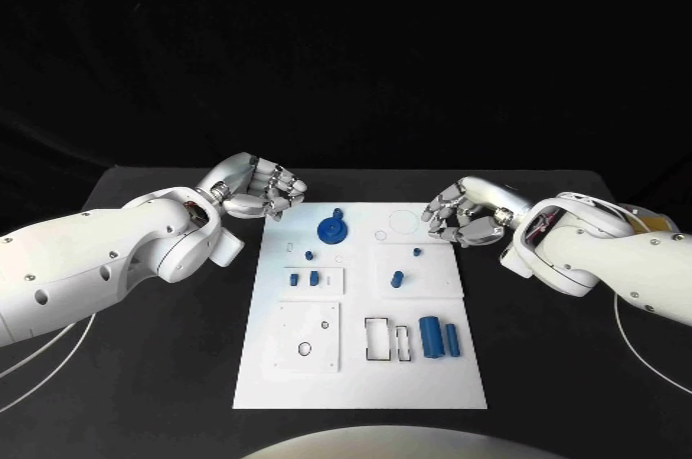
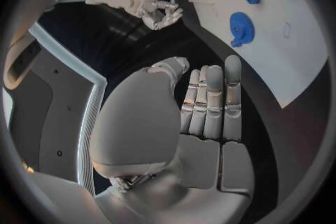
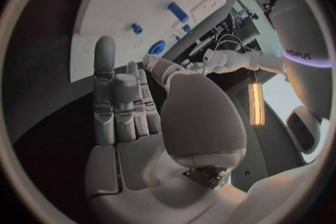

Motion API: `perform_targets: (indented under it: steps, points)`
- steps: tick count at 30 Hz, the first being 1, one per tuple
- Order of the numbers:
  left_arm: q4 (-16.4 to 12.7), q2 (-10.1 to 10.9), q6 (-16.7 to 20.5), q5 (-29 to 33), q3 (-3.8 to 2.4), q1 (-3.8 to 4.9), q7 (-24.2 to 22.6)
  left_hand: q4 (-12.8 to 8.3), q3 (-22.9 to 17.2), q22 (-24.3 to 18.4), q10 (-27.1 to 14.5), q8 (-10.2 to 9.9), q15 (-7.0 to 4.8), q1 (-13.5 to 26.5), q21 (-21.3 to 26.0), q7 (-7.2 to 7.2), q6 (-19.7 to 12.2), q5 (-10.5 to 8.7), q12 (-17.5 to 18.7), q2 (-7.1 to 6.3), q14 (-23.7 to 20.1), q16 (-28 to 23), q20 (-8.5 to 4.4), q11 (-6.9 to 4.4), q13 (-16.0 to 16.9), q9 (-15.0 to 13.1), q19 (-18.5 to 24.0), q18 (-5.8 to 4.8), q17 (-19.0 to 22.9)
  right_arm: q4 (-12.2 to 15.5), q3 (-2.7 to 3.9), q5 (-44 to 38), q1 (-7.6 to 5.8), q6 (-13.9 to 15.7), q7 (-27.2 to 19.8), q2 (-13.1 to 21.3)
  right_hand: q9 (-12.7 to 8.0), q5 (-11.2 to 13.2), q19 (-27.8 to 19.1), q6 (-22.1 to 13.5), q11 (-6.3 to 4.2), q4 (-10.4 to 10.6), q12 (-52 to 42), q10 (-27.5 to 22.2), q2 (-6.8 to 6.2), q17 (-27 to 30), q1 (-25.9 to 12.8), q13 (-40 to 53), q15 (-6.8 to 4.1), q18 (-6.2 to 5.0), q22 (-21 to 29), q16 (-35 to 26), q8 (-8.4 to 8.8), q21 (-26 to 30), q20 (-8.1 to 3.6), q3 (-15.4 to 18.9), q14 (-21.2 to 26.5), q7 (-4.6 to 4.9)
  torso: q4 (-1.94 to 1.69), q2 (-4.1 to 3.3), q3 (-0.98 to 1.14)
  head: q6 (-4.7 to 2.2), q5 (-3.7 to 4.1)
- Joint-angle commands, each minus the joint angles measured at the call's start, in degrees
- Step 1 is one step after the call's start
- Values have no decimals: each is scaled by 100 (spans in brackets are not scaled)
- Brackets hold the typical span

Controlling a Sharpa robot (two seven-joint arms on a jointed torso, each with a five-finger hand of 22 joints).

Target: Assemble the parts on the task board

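While hovering off the far corners of the task board, left hand and right hand both curled, holding nothing. On the board: blue wheel-shaped part at the far edge, small blue parts mid-board, two blue cylinders nearer. Black table beneath, unobstructed.

From my console, the table reads as a matt black surface, cloth-like and free of glare. On it the task board looks like smooth white plastic or painted sheet, flat and barely shiny. Toward the board's far edge the blue gear-shaped part has an even, slightly satin plastic look, as do the two blue cylinders near its front. The left hand and right hand gleam like brushed silver metal; the arm shells are glossy white plastic.
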State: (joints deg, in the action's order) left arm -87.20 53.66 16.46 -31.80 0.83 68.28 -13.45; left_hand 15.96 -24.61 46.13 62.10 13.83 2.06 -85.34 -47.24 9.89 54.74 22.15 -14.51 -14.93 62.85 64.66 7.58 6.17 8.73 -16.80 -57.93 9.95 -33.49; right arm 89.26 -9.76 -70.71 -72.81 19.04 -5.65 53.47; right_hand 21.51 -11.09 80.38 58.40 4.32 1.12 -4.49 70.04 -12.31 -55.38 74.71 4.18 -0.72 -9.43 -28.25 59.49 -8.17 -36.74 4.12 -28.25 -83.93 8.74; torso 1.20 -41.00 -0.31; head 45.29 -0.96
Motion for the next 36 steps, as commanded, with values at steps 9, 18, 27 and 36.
perform_targets:
  steps: [9, 18, 27, 36]
  points:
    - [-270, 55, 295, 2060, -5, 1, -592, -4, -21, -45, 103, -24, -17, 33, 75, -18, 26, 24, -107, 45, -53, -42, -15, -23, 45, -11, 28, 65, 42, 367, -1, -2185, 118, -356, 917, -14, 22, -42, 132, -135, 147, 7, 61, -386, -87, -1351, -134, 0, 118, 309, -2177, 1491, 112, -2036, 88, -17, -286, 109, -1, -1, -4, -28, 70]
    - [-288, 60, 273, 2138, -5, 1, -612, -10, -15, -58, 105, -43, -21, 36, 92, -12, 2, 19, -132, 37, -45, -45, -20, -23, 58, -9, 16, 64, 51, 397, -1, -2552, 201, -237, 1161, -142, 42, -164, 137, -101, 150, -42, 43, -374, -42, -1601, -57, 13, 132, 354, -2789, 1792, 114, -2586, 139, -128, -301, 109, -11, -8, -6, -12, 67]
    - [-297, 70, 246, 2149, -5, 1, -588, -11, -10, -72, 76, -74, -17, 45, 109, 5, -41, 16, -143, 30, -32, -42, -23, -13, 67, -2, -2, 61, 60, 319, -1, -2748, 275, -206, 1300, -288, 71, -108, 131, -21, 121, -71, 28, -299, 52, -1671, -8, 15, 114, 364, -3064, 1900, 80, -2830, 159, -308, -302, 73, -7, -3, -1, 9, 43]
    - [-300, 80, 210, 2151, -5, 1, -546, -10, -4, -80, 50, -92, -11, 53, 119, 16, -64, 10, -149, 25, -21, -36, -21, -4, 72, 2, -16, 59, 64, 234, -1, -2885, 334, -240, 1362, -402, 89, -81, 133, 16, 108, -84, 22, -254, 79, -1700, -5, 17, 106, 374, -3199, 1944, 60, -2947, 164, -386, -303, 60, 0, -6, 2, 21, 33]
